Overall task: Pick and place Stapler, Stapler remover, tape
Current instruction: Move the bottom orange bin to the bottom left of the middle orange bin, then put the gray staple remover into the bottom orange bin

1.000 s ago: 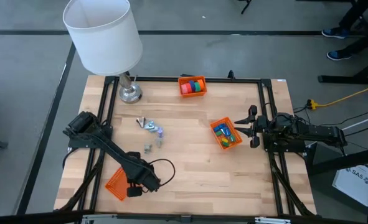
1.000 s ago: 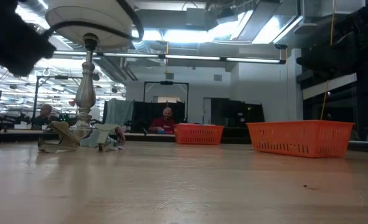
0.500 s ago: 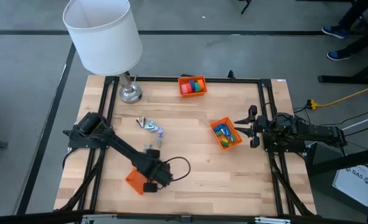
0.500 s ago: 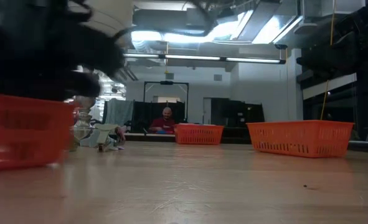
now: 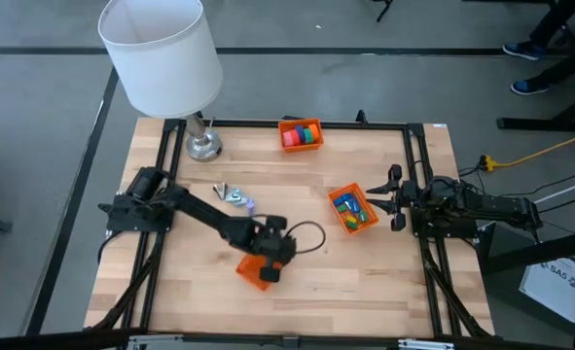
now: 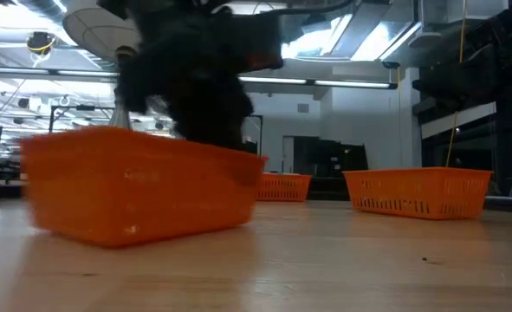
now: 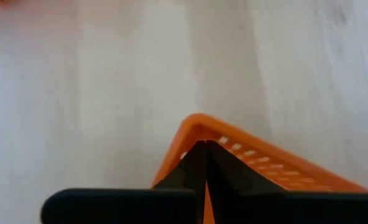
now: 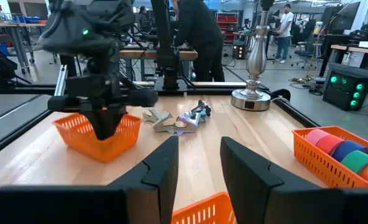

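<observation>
Dragging the empty orange basket well means keeping its base flat on the table. It sits near the middle front, with the left gripper clenched on its rim. The staple removers lie behind it. The right gripper waits half open beside the basket of small staplers; the tape rolls sit in the far basket.

Grey floor surrounds the wooden table; ceiling strip lights (lit) run above distant workbenches.
</observation>
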Available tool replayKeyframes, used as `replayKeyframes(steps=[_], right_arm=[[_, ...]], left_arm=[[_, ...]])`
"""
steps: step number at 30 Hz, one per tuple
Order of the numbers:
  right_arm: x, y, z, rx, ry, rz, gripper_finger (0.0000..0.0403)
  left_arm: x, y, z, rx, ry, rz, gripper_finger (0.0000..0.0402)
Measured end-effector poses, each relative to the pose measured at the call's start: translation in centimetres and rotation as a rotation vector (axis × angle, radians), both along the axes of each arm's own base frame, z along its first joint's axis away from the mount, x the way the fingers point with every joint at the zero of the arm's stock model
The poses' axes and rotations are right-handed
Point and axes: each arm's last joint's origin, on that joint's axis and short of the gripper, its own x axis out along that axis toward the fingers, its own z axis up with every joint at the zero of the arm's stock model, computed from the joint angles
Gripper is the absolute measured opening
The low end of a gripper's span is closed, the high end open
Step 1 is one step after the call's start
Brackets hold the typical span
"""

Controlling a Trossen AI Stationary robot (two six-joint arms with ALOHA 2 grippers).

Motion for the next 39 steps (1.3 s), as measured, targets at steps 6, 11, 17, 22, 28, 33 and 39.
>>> replayKeyframes(steps=[6, 11, 17, 22, 28, 33, 39], right_arm=[[0.0, 0.0, 0.0, 0.0, 0.0, 0.0, 0.0124], [0.0, 0.0, 0.0, 0.0, 0.0, 0.0, 0.0124], [0.0, 0.0, 0.0, 0.0, 0.0, 0.0, 0.0124], [0.0, 0.0, 0.0, 0.0, 0.0, 0.0, 0.0124], [0.0, 0.0, 0.0, 0.0, 0.0, 0.0, 0.0124], [0.0, 0.0, 0.0, 0.0, 0.0, 0.0, 0.0124], [0.0, 0.0, 0.0, 0.0, 0.0, 0.0, 0.0124]], left_arm=[[1.8, 2.2, 0.8, -0.015, -0.136, 0.047, 0.0006], [2.7, 3.9, 1.3, 0.021, -0.22, 0.129, 0.0021], [3.0, 5.1, 1.4, 0.042, -0.239, 0.175, 0.0048], [2.9, 4.9, 1.3, 0.023, -0.239, 0.193, 0.0073], [2.4, 4.3, 2.4, 0.064, -0.268, 0.231, 0.0082], [0.1, 3.2, 5.7, 0.146, -0.287, 0.279, 0.0082], [-4.6, 2.2, 9.5, 0.138, -0.247, 0.422, 0.0082]])
